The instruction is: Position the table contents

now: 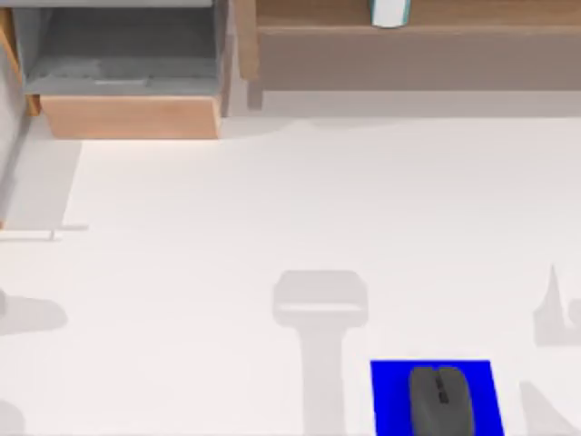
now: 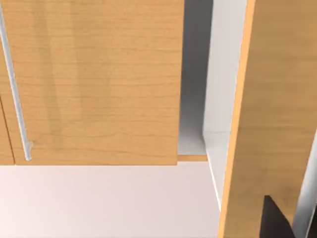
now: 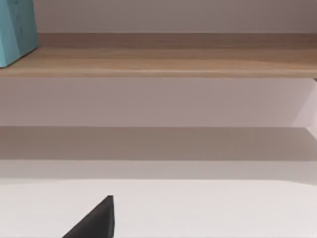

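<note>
**Mouse on its blue mat near me, small box far off on the shelf**

A dark wedge of my left pincer (image 2: 271, 220) juts into the left wrist view, and I cannot tell whether that pincer is spread or pressed together. Close in front of it stands a wooden panel (image 2: 277, 99), edge-on. Past a narrow grey gap there is a wooden cabinet front (image 2: 99, 79) with a slim silver handle (image 2: 15, 84). The white table (image 2: 99, 198) runs beneath them.

A dark wedge of my right pincer (image 3: 94, 222) likewise shows low in the right wrist view, over the bare table (image 3: 223, 208). Here too I cannot tell its state. Beyond it, across open table, a wooden shelf (image 3: 173, 59) runs from side to side. A light-blue block (image 3: 17, 32) stands on it.

From above, the dark grey mouse (image 1: 442, 400) lies on a blue mat (image 1: 390, 400) at the near edge of the table (image 1: 227, 209), right of the middle. Its scroll wheel points to the far side. The small white box with light-blue edges (image 1: 389, 12) stands on the shelf (image 1: 472, 18) at the far side, well apart from the mouse. At the far left an open wooden drawer (image 1: 127, 113) sits at the table's far edge. Soft grey shadows (image 1: 320, 309) fall on the table between the shelf and the mat, and no object lies there.

The top view gives the mouse and mat. The wrist views give the cabinet front and the shelf from the side.
</note>
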Controlling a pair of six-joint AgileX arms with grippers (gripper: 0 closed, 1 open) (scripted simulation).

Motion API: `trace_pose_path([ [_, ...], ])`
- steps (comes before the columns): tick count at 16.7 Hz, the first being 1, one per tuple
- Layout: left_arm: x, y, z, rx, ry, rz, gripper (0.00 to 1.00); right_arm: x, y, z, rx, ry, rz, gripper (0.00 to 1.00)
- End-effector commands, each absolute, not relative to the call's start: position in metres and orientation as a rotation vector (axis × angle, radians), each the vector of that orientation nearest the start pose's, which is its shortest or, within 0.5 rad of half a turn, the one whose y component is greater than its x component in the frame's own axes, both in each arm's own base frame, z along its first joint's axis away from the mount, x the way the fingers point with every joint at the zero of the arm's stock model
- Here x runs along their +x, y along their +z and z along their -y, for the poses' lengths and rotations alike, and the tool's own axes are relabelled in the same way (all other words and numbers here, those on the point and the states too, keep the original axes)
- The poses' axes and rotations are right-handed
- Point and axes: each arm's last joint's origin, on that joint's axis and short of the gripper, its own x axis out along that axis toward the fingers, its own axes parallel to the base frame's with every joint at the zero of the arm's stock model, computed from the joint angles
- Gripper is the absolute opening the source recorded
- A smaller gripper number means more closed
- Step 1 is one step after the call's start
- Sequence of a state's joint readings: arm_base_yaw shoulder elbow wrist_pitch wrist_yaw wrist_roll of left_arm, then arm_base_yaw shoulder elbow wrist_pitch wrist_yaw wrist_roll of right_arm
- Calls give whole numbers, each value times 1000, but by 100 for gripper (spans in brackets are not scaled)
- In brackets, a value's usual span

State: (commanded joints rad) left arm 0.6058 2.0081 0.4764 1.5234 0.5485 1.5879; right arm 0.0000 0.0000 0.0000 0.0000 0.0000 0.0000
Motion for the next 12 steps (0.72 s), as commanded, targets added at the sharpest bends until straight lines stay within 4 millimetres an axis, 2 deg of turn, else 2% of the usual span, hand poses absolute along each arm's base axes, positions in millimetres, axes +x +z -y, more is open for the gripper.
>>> trace_pose_path([
  [8, 256, 91, -160, 1554, 50, -80, 0, 106, 160, 1, 0, 0, 0, 100],
  [10, 266, 89, -161, 1550, 45, -86, 0, 106, 160, 1, 0, 0, 0, 100],
  [12, 288, 91, -162, 1556, 53, -76, 0, 106, 160, 1, 0, 0, 0, 100],
])
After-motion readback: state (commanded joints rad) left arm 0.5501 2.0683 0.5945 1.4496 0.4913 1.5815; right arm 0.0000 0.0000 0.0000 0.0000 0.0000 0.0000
